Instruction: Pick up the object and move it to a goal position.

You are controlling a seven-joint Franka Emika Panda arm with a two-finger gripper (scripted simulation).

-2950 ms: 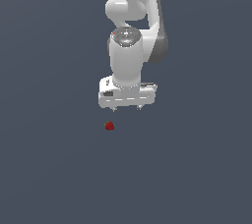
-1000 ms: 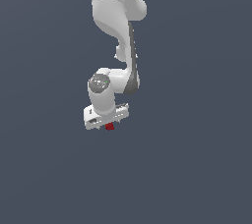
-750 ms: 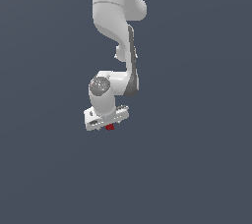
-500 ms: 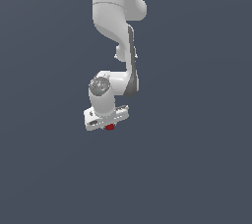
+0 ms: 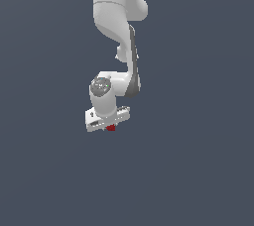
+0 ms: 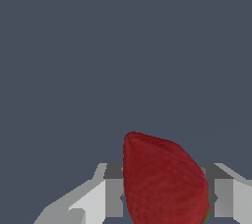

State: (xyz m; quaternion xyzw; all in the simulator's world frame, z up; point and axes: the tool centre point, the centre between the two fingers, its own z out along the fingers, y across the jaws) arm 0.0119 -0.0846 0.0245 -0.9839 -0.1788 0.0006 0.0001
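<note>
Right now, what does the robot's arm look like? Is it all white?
Mostly. The arm is smooth, rounded white segments with dark grey bands at the joints. A round grey cap sits on the wrist. The gripper is a blocky white bar with pale grey fingers.

The small dark-red, lumpy strawberry-like object (image 5: pixel 111 128) is sitting between the two fingers (image 6: pixel 106 196) of the white gripper (image 5: pixel 110 127), one on each side. In the exterior view, it is peeking out just beneath the gripper's body, under the arm's wrist.

Flat, even, dim simulator light; no shadows or glare; slightly soft renders.
</note>
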